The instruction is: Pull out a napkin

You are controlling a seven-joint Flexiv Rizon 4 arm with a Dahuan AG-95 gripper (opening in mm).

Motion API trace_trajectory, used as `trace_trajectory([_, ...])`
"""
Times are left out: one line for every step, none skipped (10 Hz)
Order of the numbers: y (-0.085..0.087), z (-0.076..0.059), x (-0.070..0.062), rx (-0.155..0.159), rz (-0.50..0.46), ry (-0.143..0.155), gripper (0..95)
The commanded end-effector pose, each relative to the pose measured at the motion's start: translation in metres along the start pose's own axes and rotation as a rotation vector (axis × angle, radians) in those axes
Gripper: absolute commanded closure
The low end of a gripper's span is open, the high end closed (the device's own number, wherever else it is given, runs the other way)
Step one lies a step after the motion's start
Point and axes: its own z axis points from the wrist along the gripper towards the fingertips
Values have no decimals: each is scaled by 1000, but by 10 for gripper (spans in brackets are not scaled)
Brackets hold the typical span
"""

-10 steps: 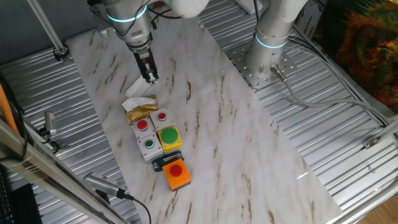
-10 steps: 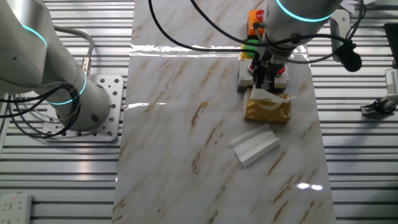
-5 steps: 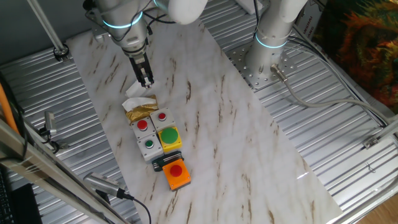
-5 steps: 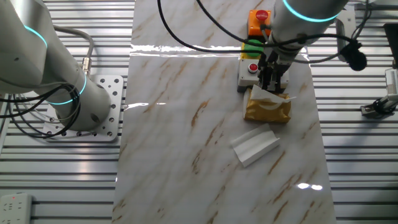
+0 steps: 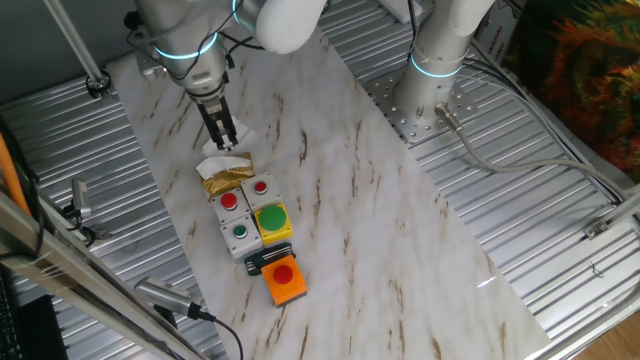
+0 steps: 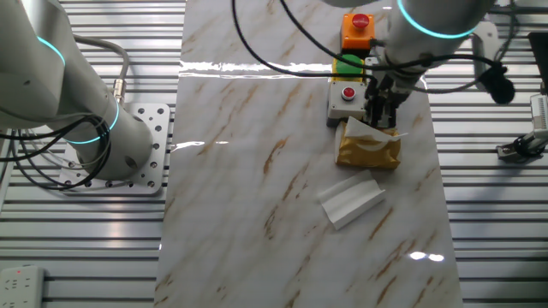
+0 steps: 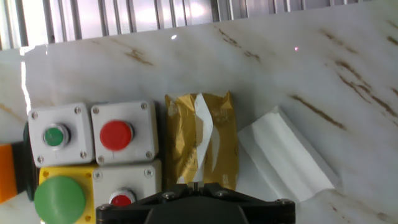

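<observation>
A folded white napkin (image 6: 353,201) lies loose on the marble, beside the shiny gold packet (image 6: 368,151). It also shows in the hand view (image 7: 286,155) and half hidden behind the fingers in one fixed view (image 5: 242,137). A second white tissue (image 7: 203,124) sticks out of the slit in the gold packet (image 7: 183,137). My gripper (image 6: 379,120) hangs well above the packet, with the jaws close together and nothing in them. In the hand view only its black tips (image 7: 196,190) show at the bottom edge.
A grey button box (image 7: 93,134) with red and green buttons touches the packet's far side. A yellow box (image 5: 273,220) and an orange box (image 5: 284,278) follow it. A second robot's base (image 6: 103,141) stands on the ribbed metal beside the marble slab.
My gripper has shifted sideways a little, staying over the gold packet. The napkin and the packet have not moved.
</observation>
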Motion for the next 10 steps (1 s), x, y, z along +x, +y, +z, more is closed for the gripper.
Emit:
trace_trajectory([-1, 2, 1, 4, 6, -10, 950])
trace_trajectory([0, 4, 0, 4, 6, -16, 950])
trace_trajectory([0, 9, 0, 3, 8, -27, 950])
trace_trajectory([1, 11, 0, 2, 9, -33, 950])
trace_trajectory([0, 13, -2, 3, 9, -34, 950])
trace_trajectory([-1, 15, -4, 4, 8, -37, 950])
trace_trajectory([-5, 14, -6, 4, -3, -40, 950])
trace_trajectory([-13, 13, -9, 2, -17, -43, 950])
trace_trajectory([-17, 16, -12, 0, -24, -52, 950])
trace_trajectory([-21, 18, -14, -7, -25, -57, 950])
